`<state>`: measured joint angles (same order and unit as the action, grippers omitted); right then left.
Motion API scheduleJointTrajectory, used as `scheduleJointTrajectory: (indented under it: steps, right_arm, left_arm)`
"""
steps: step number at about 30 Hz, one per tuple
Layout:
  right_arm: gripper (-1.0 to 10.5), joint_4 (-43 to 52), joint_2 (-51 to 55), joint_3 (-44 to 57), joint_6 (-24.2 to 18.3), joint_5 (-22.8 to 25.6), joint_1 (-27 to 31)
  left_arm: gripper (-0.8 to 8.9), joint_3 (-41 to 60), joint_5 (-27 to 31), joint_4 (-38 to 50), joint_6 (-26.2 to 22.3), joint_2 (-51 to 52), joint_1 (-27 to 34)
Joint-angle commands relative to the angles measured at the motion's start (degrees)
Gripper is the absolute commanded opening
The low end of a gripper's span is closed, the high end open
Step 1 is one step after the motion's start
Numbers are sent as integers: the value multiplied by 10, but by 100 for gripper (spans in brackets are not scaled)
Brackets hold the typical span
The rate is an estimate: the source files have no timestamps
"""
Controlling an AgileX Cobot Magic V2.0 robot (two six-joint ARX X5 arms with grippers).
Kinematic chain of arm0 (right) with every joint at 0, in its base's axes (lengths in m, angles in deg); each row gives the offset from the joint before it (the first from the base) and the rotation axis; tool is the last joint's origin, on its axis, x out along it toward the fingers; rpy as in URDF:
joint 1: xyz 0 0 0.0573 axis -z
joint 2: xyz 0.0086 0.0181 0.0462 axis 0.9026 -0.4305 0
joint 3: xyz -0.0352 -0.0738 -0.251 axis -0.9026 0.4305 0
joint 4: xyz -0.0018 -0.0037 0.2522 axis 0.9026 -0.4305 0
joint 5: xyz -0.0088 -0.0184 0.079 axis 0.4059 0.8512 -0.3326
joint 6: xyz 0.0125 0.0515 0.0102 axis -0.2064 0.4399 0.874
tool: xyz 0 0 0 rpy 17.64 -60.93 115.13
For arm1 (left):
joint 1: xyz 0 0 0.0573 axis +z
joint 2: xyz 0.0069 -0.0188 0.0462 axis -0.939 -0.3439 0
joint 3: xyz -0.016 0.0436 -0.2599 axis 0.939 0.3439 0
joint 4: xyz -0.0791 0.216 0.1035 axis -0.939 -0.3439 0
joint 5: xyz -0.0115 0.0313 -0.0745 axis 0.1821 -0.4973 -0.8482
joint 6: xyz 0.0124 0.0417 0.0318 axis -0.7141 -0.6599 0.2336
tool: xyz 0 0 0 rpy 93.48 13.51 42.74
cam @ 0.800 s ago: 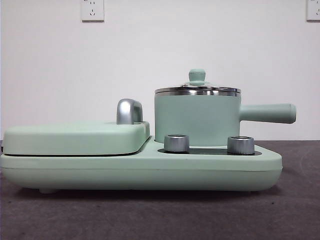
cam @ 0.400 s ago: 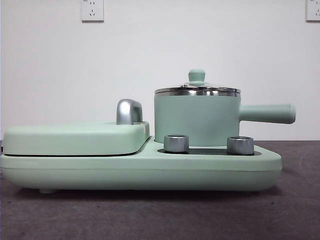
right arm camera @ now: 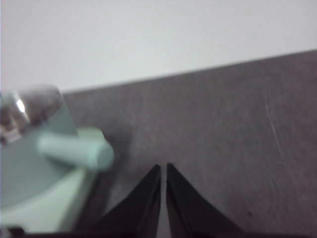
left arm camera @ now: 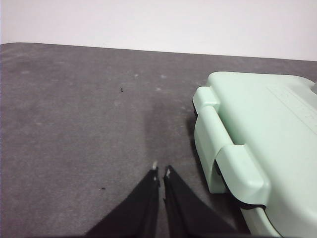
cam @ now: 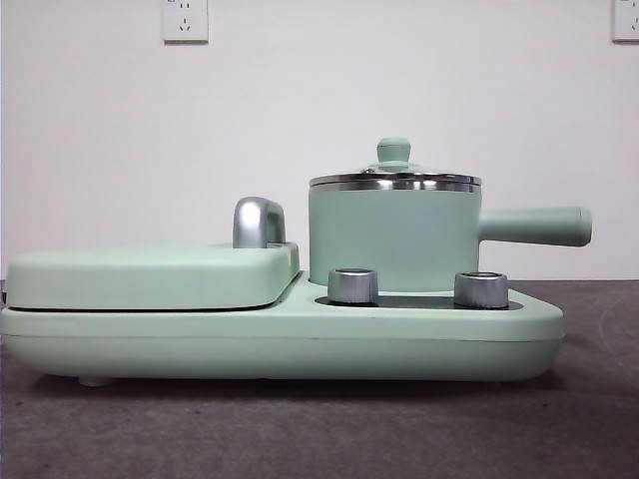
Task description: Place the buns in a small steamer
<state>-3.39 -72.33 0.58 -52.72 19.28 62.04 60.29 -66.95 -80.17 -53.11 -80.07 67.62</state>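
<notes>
Bench point(cam: 300, 439) carries a mint appliance base point(cam: 280, 344). Flat grill lid point(cam: 150, 274) w/ chrome handle sits beside the small steamer point(cam: 392, 235), glass lid on, so it needs lifting first. No buns in view. Left gripper point(left arm camera: 161, 172) & right gripper point(right arm camera: 163, 168) hang over bare bench, fingers nearly together, holding nothing.

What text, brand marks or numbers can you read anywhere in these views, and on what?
None can be read.
The flat grill lid carries faint raised marks near its edge in the left wrist view, too faint to read.
The small steamer and both knobs show no legible print.
</notes>
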Motion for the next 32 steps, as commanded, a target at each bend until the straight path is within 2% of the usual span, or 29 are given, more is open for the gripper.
scheduleJointTrajectory:
  steps: [1,4,9,32]
  right_arm:
    - [19,9,2,22,-50,2,0]
    - [19,4,2,40,-52,2,0]
    - [19,1,2,40,-78,2,0]
    - [19,10,2,40,-78,0,0]
  left_arm:
    - [21,11,1,-4,0,0,0]
    - [21,11,1,-4,0,0,0]
    - [21,11,1,-4,0,0,0]
    - [20,11,1,-4,0,0,0]
